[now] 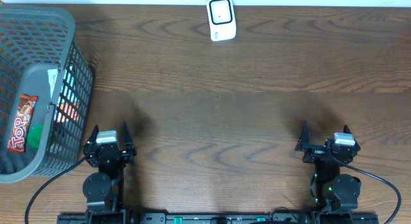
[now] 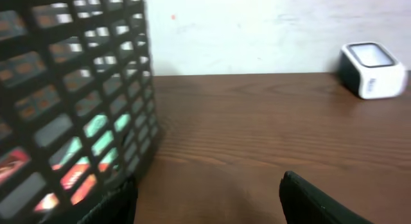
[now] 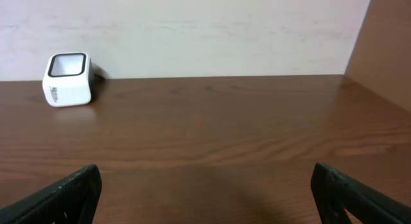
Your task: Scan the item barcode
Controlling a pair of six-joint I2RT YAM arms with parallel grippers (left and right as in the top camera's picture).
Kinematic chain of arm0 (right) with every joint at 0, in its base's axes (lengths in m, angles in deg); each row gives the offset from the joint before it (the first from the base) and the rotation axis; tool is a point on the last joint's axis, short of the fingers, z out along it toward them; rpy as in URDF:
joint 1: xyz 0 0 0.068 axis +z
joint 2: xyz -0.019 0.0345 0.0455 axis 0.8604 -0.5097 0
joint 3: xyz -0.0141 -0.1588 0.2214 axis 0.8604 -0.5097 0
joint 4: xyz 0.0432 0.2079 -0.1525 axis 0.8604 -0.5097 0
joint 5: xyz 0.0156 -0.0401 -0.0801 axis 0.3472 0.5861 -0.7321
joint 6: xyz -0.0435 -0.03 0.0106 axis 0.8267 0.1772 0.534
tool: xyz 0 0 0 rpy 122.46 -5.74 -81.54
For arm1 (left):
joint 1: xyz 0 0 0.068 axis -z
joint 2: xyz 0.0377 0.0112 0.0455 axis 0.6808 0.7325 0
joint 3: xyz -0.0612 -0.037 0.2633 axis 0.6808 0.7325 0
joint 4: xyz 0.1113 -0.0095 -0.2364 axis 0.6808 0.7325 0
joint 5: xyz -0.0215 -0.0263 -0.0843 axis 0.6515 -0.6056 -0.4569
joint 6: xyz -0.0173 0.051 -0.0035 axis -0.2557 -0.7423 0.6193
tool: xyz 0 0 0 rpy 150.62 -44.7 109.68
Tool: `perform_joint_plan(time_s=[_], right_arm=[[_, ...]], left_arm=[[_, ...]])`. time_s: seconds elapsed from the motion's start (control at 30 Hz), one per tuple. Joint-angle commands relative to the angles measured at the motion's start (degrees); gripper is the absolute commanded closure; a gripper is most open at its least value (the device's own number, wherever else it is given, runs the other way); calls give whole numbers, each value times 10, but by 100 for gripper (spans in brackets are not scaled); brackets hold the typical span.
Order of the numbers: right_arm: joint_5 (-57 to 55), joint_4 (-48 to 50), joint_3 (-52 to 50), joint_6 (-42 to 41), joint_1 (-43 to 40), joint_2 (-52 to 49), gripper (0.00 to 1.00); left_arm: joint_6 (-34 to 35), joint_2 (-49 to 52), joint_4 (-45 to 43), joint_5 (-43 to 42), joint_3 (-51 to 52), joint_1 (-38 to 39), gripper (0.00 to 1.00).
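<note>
The left gripper [image 1: 110, 128] sits near the table's [image 1: 212, 121] front edge with its jaws parted and nothing between them. The right gripper [image 1: 325, 128] stands wider, also empty. The items to scan lie in the grey basket [image 1: 72, 89] at the left. A red-wrapped snack bar [image 1: 20, 123] is on top, with green and orange packs beneath it that are too blurred to name. The white scanner [image 1: 221, 18] stands at the far edge, well apart from both arms. The main risk is probably the basket. Its slotted wall is just beside the left gripper, so a finger reaching in could catch a slot and drag or tip it. A flat wrapper may also slip from the grip, or reach the scanner with its barcode turned away.
</note>
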State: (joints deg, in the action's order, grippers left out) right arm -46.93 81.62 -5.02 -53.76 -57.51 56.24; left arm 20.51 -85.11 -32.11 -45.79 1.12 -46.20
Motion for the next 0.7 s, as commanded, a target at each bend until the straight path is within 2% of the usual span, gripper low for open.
perform_joint_plan(time_s=[0.0, 0.2, 0.3, 0.47, 0.67], right_arm=[[1, 0, -2, 7, 4, 1, 1], [1, 0, -2, 6, 4, 1, 1], [1, 0, -2, 6, 4, 1, 1], [1, 0, -2, 6, 4, 1, 1], [1, 0, -2, 6, 4, 1, 1]], left_arm=[[2, -2, 24, -99, 3, -2, 29], [72, 30, 26, -155, -31, -2, 29], [110, 78, 26, -176, -69, -2, 29], [133, 166, 36, -192, -141, -2, 29], [135, 276, 116, -193, -272, -2, 29]])
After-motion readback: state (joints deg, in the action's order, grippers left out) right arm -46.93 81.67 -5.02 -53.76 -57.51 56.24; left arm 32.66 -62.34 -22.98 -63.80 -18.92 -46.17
